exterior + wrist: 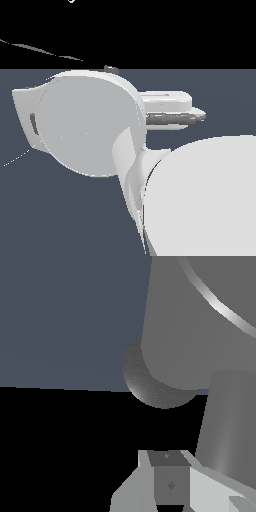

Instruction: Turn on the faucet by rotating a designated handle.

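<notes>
Your arm [85, 125] blocks most of the exterior view, so the faucet [200, 321] shows only to the wrist camera, close ahead of the end effector [169, 478]. I cannot tell whether the end effector's fingers are spread or pressed together. A thin grey rod at 3 o'clock from the arm, part of your own hand, lies against white parts that are hard to make out. If you turn before confirming contact, you risk pushing the thick body or sliding off the handle.

Faucet [200, 321] cropped; gripper [170, 491] partly offscreen.
</notes>
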